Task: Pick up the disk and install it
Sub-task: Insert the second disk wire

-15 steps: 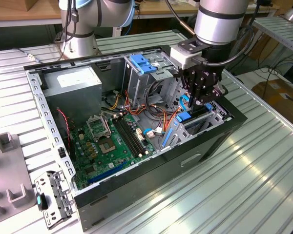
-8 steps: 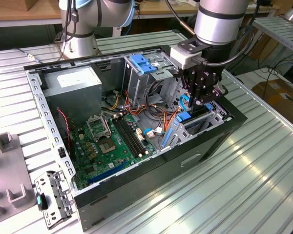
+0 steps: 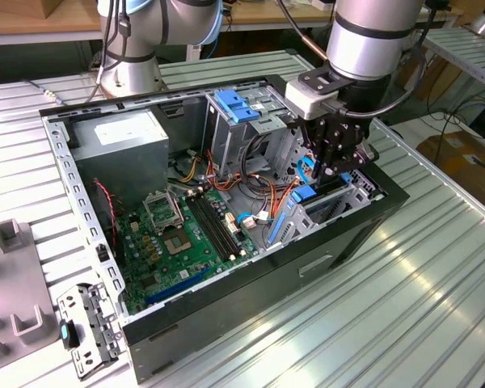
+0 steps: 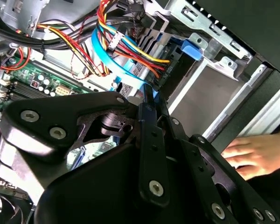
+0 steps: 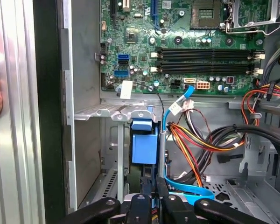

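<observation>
1. End effector (image 3: 333,162) lowered inside open computer case (image 3: 105,242), fingers narrow, gripping the disk (image 5: 144,148).
2. Disk upright in drive bay beside motherboard (image 3: 190,234).
3. Person's hand (image 4: 252,154) beside case exterior.

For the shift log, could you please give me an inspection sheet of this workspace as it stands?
Surface: ribbed metal table carrying the open computer case.
Job's things: the disk, blue rail showing, stands in the drive cage at the exterior view's right end of the case.
Clutter: grey fixtures and a loose bracket at the exterior view's left.
Grippers: the claw is down in the cage, right at the disk.
Cables: blue flat cable and coloured wire bundle lie close beside the claw.
Surroundings: a person's hand just outside the case; cardboard box on the floor.
</observation>
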You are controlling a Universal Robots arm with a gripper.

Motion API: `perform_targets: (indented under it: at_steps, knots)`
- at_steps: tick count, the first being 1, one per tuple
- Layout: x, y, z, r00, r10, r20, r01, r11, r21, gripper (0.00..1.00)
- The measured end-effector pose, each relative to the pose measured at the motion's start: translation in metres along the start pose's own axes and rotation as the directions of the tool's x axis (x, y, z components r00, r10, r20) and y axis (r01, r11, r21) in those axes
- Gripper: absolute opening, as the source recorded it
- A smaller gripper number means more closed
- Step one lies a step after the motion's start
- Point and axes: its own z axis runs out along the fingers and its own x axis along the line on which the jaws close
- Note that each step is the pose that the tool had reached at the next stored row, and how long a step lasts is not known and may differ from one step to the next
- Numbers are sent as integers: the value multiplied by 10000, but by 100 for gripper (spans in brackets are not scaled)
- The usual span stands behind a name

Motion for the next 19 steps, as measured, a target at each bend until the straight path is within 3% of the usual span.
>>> perform_targets:
  at_steps: [1, 6, 11, 15, 19]
  knots:
    - [15, 0, 2, 9999, 15, 117, -15, 10000, 1, 16]
    - [41, 1, 4, 9997, 29, 222, -30, 10000, 11, 16]
    - [40, 3, 16, 9997, 32, 240, -33, 10000, 17, 16]
    - [49, 11, 75, 9997, 33, 239, -33, 10000, 16, 16]
    - [51, 10, 77, 9997, 33, 249, -34, 10000, 19, 16]
